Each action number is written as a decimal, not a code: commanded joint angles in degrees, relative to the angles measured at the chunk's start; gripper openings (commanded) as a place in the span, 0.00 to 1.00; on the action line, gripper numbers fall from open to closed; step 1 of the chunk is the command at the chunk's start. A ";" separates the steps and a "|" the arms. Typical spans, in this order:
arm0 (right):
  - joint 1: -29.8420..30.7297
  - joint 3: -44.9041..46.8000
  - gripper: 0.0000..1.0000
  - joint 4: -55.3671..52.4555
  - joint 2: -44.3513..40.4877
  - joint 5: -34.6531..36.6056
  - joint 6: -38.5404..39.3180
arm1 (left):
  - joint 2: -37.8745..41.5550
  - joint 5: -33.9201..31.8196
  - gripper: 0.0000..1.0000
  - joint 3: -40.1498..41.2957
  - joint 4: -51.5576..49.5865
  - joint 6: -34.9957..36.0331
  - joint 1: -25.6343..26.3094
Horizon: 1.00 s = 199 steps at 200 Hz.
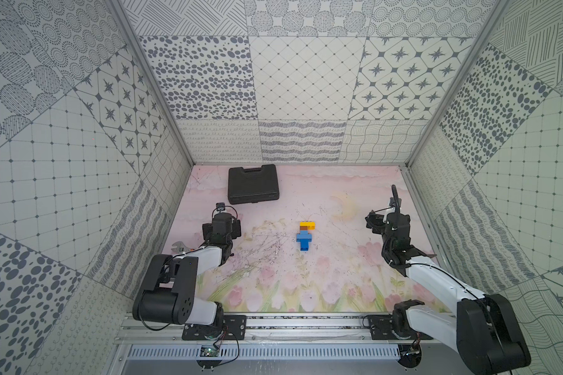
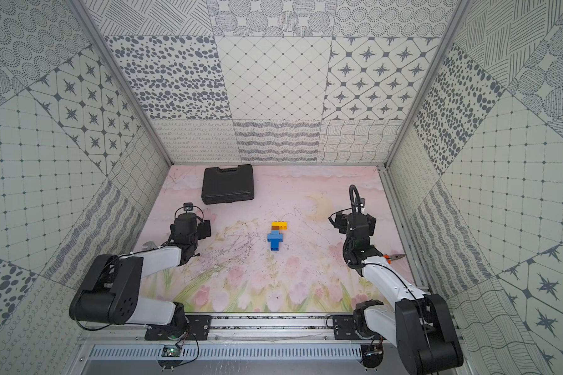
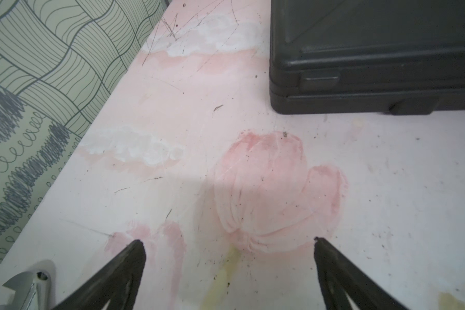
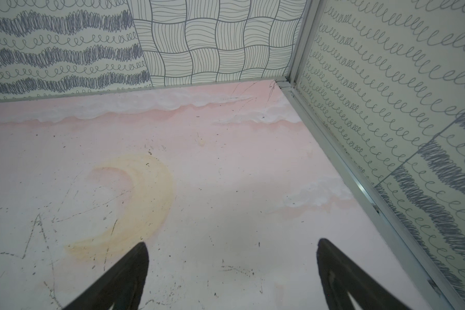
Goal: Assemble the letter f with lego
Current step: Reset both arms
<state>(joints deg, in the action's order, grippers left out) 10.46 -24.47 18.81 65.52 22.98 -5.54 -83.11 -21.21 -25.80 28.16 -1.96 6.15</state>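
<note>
The lego (image 1: 304,236) lies joined as one small piece in the middle of the pink mat, seen in both top views (image 2: 276,237). Its yellow brick (image 1: 307,225) is at the far end, a brown brick (image 1: 304,231) sits in front of it, light blue bricks (image 1: 304,238) follow, and a darker blue brick (image 1: 304,247) is nearest. It reads as the letter f lying flat. My left gripper (image 3: 227,241) hovers open over bare mat, well left of the lego. My right gripper (image 4: 231,243) is also open over bare mat, well to the right. Nothing is between either pair of fingers.
A shut black case (image 1: 252,184) (image 3: 373,53) lies at the back left, just ahead of the left gripper. A silver wrench (image 1: 178,248) rests by the left wall under the left arm. Orange-handled pliers (image 2: 391,257) lie by the right wall. Patterned walls enclose three sides.
</note>
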 commanded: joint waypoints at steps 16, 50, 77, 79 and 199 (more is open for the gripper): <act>-0.87 2.45 0.98 16.46 5.40 -3.98 4.25 | -4.53 7.28 0.99 0.83 16.26 3.97 -1.07; -1.53 3.10 0.98 23.72 12.14 -7.46 6.61 | -4.52 12.37 0.99 2.03 17.76 4.14 -2.41; -2.19 3.56 0.98 28.90 16.47 -11.30 7.24 | -7.32 16.54 0.99 4.16 24.57 5.52 -3.17; -2.26 3.62 0.98 29.26 16.74 -11.58 7.39 | -6.93 16.81 0.99 4.13 23.85 5.24 -3.19; -8.28 0.86 0.98 28.95 23.44 -22.14 3.88 | -6.71 19.13 0.99 2.60 20.39 4.46 -4.45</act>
<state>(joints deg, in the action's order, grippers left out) 3.75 -21.69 46.89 88.92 3.29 0.78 -89.73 -3.92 -22.70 45.93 2.09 2.20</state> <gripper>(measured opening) 0.979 0.988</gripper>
